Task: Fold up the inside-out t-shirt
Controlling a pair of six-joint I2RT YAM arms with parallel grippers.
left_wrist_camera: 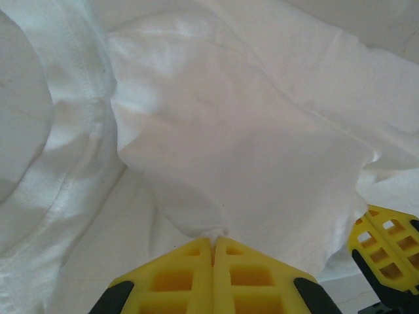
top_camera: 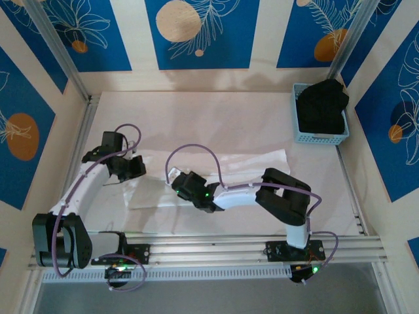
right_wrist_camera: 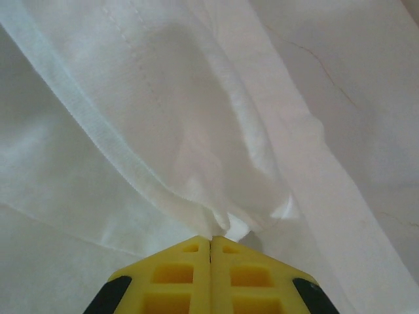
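Inside-out t-shirt [top_camera: 245, 163] lies wrinkled on table [top_camera: 229, 111]; left gripper [left_wrist_camera: 213, 243], right gripper [right_wrist_camera: 209, 241]: jaws pressed together, each pinching cloth, probably for lifting into fold.

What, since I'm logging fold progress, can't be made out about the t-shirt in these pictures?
- Top view: the t-shirt blends into the white table; the right arm covers its middle.
- Left wrist view: the left gripper, shut on cloth, hides how much it pinches.
- Right wrist view: the right gripper does likewise; cloth runs past every edge.
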